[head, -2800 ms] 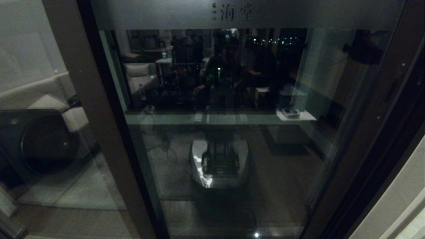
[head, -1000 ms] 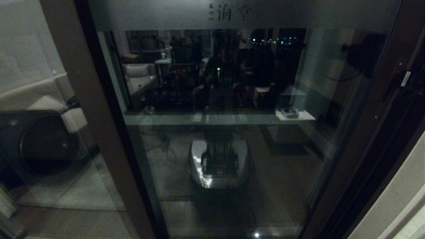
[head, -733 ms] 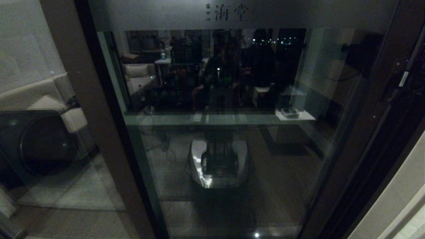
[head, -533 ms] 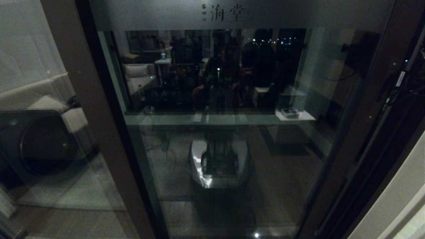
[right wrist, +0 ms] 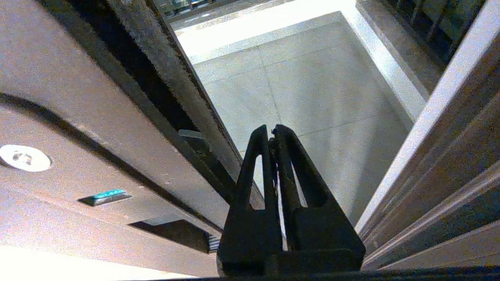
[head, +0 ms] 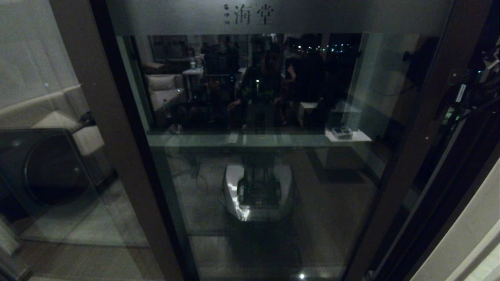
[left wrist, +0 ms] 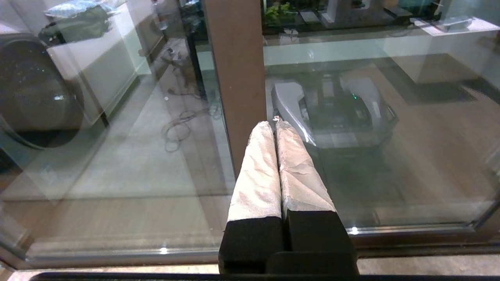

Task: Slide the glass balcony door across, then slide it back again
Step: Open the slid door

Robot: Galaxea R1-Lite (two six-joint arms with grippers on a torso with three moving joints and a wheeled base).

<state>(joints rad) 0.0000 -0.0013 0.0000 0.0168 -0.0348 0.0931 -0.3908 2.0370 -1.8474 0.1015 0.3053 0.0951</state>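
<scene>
Glass balcony door (head: 254, 136) partly slid, right hand (right wrist: 272, 132) clenched, seemingly empty, in the gap, left hand (left wrist: 275, 127) clenched.

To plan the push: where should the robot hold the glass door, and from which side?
Probably take the glass door by its right frame bar, coming from the open gap beside it. The glass is flat and gives no hold, but that upright edge stands free; the right gripper's shut fingers sit in that gap.
</scene>
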